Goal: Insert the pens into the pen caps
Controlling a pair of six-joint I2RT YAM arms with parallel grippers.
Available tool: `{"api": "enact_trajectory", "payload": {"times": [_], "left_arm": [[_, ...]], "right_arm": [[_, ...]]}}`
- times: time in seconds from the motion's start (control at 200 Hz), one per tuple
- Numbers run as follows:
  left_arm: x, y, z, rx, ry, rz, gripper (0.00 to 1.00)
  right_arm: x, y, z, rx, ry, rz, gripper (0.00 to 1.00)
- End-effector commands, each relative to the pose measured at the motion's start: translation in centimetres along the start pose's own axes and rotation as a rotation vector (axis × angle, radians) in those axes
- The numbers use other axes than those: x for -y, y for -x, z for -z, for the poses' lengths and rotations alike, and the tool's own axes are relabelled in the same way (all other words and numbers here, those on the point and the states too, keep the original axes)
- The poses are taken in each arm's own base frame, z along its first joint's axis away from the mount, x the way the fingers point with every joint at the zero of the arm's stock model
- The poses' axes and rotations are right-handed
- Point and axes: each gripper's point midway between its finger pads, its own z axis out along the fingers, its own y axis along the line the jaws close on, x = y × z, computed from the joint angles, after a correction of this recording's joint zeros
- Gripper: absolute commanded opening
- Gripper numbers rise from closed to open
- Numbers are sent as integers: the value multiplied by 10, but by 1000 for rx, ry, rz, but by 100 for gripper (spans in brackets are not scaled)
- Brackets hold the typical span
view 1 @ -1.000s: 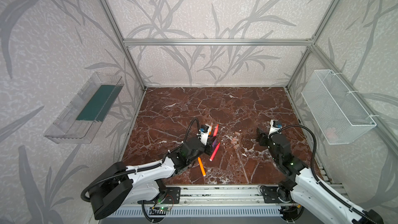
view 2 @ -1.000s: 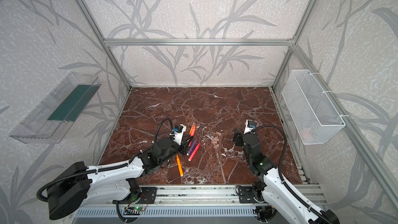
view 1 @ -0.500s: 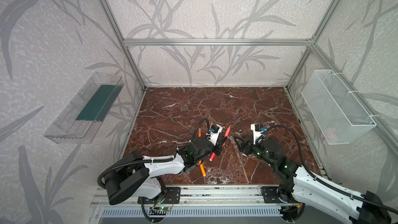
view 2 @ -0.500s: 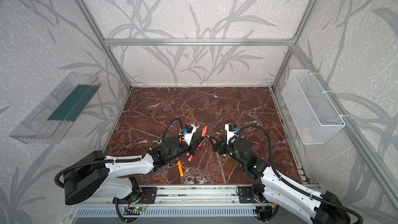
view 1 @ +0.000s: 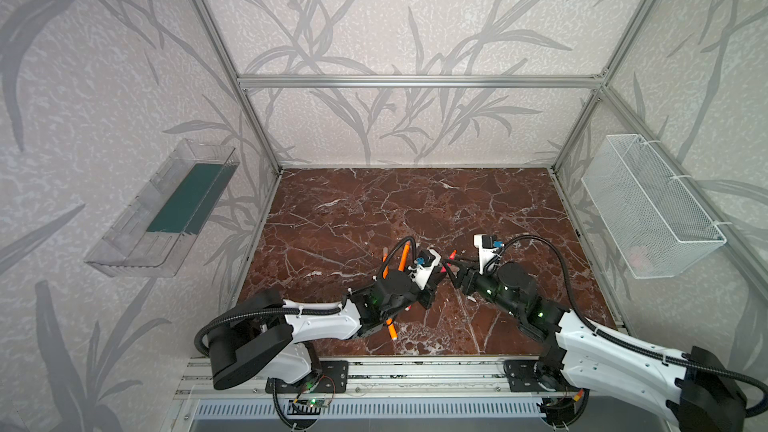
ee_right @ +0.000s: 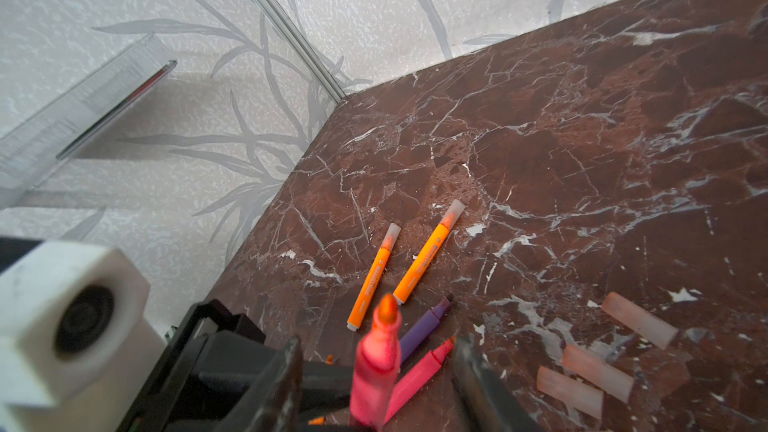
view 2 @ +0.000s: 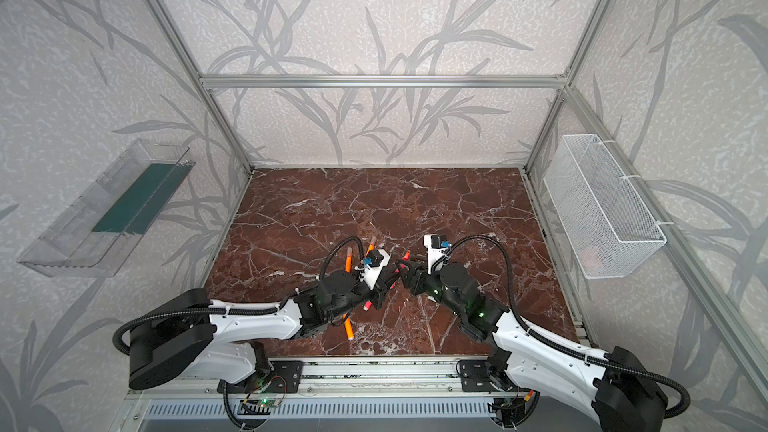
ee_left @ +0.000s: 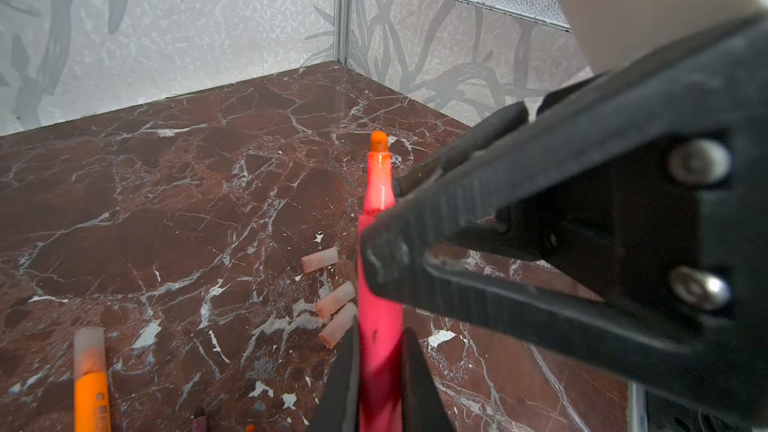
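My left gripper (ee_left: pixel 378 338) is shut on a pink-red pen (ee_left: pixel 376 197), holding it off the marble floor with its orange tip pointing away. My right gripper (ee_right: pixel 376 351) faces it, open, one finger on each side of the pen's tip end (ee_right: pixel 376 363) with gaps showing. In both top views the two grippers (view 1: pixel 440 276) (view 2: pixel 403 268) meet at mid-floor. Three loose pen caps (ee_right: pixel 598 371) (ee_left: pixel 336 300) lie close together below. Two capped orange pens (ee_right: pixel 374 276) (ee_right: pixel 428 255), a purple pen (ee_right: pixel 424 328) and another pink-red pen (ee_right: pixel 419 376) lie on the floor.
A third orange pen (view 1: pixel 390 328) lies near the front edge under the left arm. A white wire basket (view 1: pixel 652 209) hangs on the right wall and a clear tray (view 1: pixel 166 209) on the left wall. Aluminium frame posts stand in the corners.
The left gripper lifted the pink-red pen and carried it toward the middle. The right arm swung left to meet it, and its jaws have narrowed around the pen's tip end.
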Motion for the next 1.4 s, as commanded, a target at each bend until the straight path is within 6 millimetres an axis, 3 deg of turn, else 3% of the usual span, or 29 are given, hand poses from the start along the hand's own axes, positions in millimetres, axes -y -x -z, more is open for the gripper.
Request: {"api": "enact_trajectory", "payload": {"times": [0.0,0.235,0.405,0.84,0.975,1.11,1.395], "left_arm": [[11,19,-5,47,-29,-48,0],[10,14,-13,9,-6,-66,0],[11,12,-13,-1,-1,-76,0],[11,12,-20,-2,4,-70,29],[11,12,-20,-2,5,-70,29],[10,13,-18,6,10,-65,20],[7,17,-9,33,19,-58,28]], "right_arm": [[-14,15,-5,35,34,-41,47],[-17,13,-11,16,37,-39,14],[-18,15,-8,23,43,-36,3],[-39,6,-13,7,104,-23,0],[-42,5,-14,6,108,-16,0],[-41,3,-15,5,86,-1,0],[-28,3,-13,11,8,34,0]]}}
